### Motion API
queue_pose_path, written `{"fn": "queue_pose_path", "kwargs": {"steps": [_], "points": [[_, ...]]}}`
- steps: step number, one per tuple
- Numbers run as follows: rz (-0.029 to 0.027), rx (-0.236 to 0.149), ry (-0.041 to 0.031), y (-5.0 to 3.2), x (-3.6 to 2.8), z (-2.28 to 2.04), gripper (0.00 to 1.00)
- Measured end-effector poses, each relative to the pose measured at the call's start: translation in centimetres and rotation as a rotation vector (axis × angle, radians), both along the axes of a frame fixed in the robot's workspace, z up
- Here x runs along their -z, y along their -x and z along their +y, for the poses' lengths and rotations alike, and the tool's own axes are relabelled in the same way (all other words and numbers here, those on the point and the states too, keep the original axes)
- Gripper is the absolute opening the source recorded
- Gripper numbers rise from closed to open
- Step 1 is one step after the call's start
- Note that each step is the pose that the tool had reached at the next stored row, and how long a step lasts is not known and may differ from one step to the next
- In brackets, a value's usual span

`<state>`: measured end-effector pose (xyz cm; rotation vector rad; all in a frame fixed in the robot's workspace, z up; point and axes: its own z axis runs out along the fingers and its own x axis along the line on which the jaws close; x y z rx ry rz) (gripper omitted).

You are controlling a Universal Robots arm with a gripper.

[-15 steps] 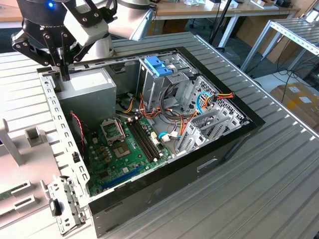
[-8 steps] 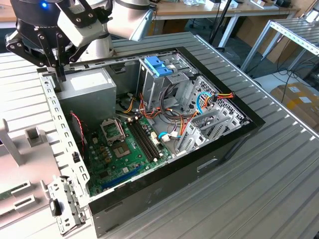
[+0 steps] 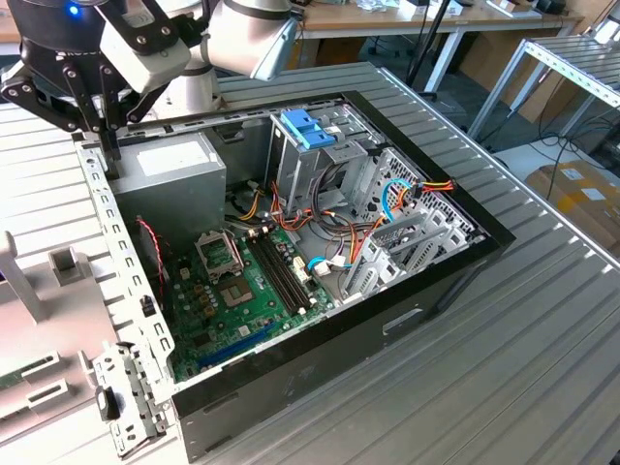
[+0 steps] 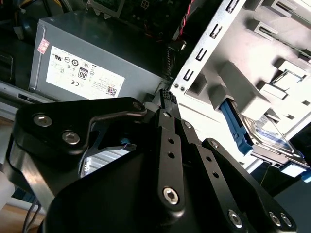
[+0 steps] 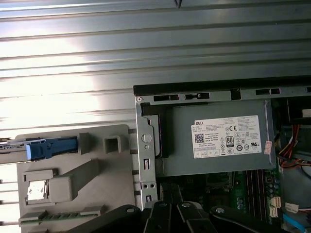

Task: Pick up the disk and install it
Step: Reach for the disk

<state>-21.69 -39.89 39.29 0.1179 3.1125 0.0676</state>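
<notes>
Black pincer [image 3: 108,145] upper left of exterior view, over PC case [image 3: 455,276] edge by PSU [image 3: 179,165], shut and empty; disk [image 4: 270,137] in grey holder [image 4: 238,82]

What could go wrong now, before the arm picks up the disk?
1. The gripper hangs close to the case's metal wall and the power supply; a straight descent might hit them.
2. The disk sits between blocks of the grey holder; an off-centre grasp may jam.
3. Loose cables by the drive cage could snag it.
</notes>
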Motion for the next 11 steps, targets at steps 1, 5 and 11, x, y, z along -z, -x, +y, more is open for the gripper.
{"fn": "queue_pose_path", "kwargs": {"steps": [1,5,11], "points": [[0.0000,0.000,0.0000,0.06,0.00,0.00,0.11],[0.0000,0.000,-0.0001,0.34,0.01,0.00,0.11],[0.0000,0.000,-0.0001,0.78,0.01,0.00,0.11]]}}
